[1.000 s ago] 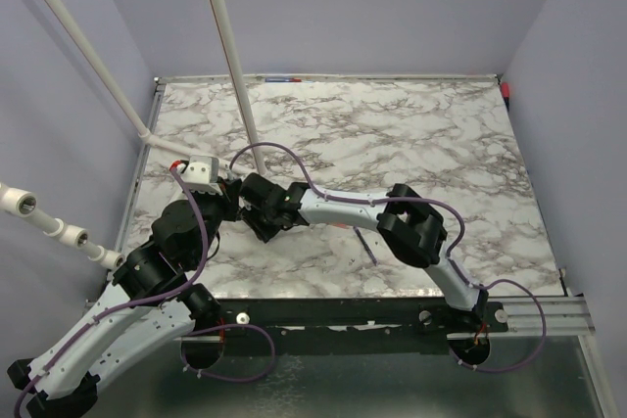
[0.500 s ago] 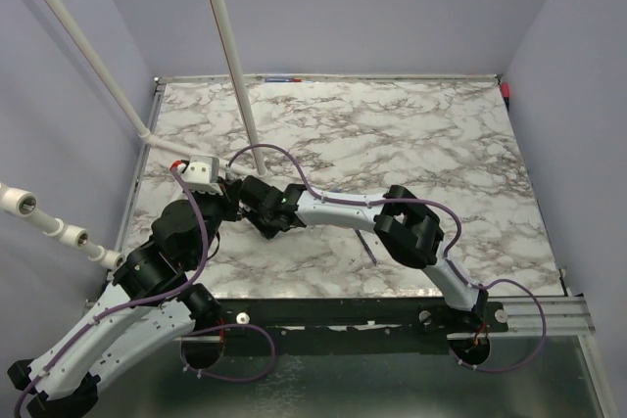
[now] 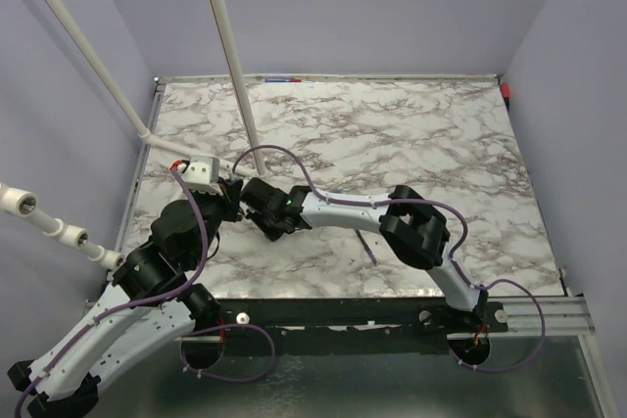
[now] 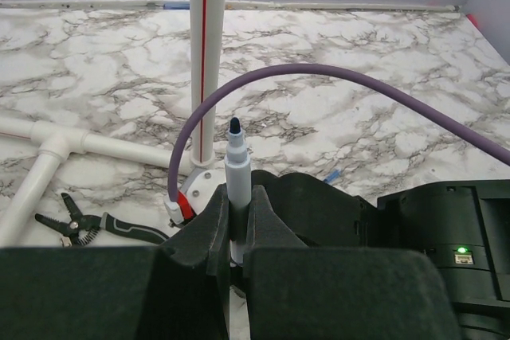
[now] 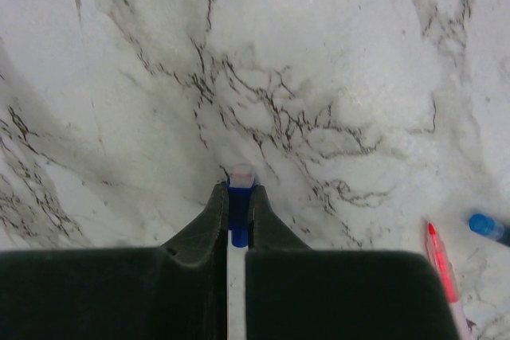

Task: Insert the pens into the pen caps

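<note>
In the left wrist view my left gripper (image 4: pixel 237 197) is shut on a pen (image 4: pixel 237 166) with a pale blue-grey barrel, held upright with its dark tip up. My right gripper (image 5: pixel 240 190) is shut on a blue pen cap (image 5: pixel 241 203) whose pale end points at the marble. In the top view the two grippers, left (image 3: pixel 231 199) and right (image 3: pixel 253 205), meet at the table's left. A red pen (image 5: pixel 442 270) and a small blue piece (image 5: pixel 486 226) lie to the right. A dark pen (image 3: pixel 366 247) lies near the front edge.
Two long white pipes (image 3: pixel 230 56) slant over the left side of the table, one with a T-joint (image 4: pixel 54 149). Black-handled pliers (image 4: pixel 92 227) lie by it. A purple cable (image 4: pixel 343 77) arches over the right arm's black body (image 4: pixel 335 212).
My right gripper has shifted a little right, away from my left gripper. The left arm has hardly moved.
</note>
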You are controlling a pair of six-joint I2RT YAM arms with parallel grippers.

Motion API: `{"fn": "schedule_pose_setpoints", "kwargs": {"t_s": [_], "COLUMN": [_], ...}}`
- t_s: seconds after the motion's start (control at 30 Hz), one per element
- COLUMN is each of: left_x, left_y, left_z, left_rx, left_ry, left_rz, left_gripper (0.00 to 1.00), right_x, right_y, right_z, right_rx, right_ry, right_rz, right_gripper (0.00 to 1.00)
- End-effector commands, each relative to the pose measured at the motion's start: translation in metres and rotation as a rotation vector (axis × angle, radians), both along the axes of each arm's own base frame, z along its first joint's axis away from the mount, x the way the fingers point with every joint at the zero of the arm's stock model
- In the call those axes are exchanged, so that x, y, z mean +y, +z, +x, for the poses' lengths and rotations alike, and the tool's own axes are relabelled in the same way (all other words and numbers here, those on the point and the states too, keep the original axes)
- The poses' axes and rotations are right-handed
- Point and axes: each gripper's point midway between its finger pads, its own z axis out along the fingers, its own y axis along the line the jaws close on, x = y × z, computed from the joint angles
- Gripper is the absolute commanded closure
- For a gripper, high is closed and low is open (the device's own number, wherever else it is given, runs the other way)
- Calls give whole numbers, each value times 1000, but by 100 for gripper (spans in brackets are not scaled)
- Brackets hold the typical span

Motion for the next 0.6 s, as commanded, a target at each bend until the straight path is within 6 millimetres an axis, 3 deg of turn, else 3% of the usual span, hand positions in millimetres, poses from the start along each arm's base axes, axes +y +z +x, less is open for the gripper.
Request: {"fn": "schedule_pose_setpoints", "kwargs": {"t_s": [0.0, 0.27, 0.57], "left_x": [-4, -8, -39], "left_y": [-3, -2, -2], "left_z": [1, 0, 1], "left_rx": [4, 5, 59], "left_ry": [-23, -45, -160], "left_rz": [12, 6, 5], "left_gripper": [100, 100, 100], "right_x": [-6, -39, -89], "right_y": [36, 83, 124], "right_z": [-5, -9, -15], "right_rx": [-29, -94, -169], "right_ry": [-29, -85, -166], "right_rz": [59, 125, 182], "right_gripper": [99, 99, 99]}}
